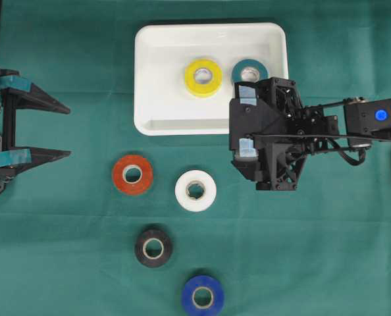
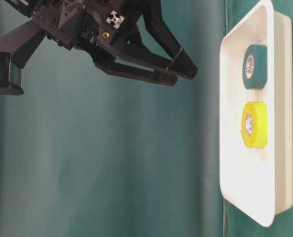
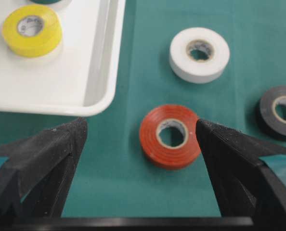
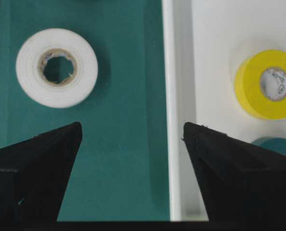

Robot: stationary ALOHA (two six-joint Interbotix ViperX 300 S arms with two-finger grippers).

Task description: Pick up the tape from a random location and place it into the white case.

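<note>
Green cloth covers the whole table, matte and slightly napped, so the rolls should sit still on it rather than slide

Our right gripper hangs with its jaws spread wide and nothing between them; seen through its wrist camera, it straddles the near rim of the white case, with the white tape roll ahead and to the left on the cloth, and the yellow roll ahead and to the right inside the case. A teal roll lies just beside the yellow one, partly under our gripper in the overhead view. Our left gripper is likewise open and empty, with the red roll lying flat just ahead between its fingers. The black roll and blue roll sit farther out, well apart from both

We judge the main risk is a descent from this spot: one finger would land on the raised rim, tipping or shoving the case. The case is smooth, glossy, hard plastic with rounded corners, likely light enough to skid. The rolls are short rings with cardboard cores and slick vinyl sides; an off-centre pinch could squirt one sideways or stand it on edge to roll away
</note>
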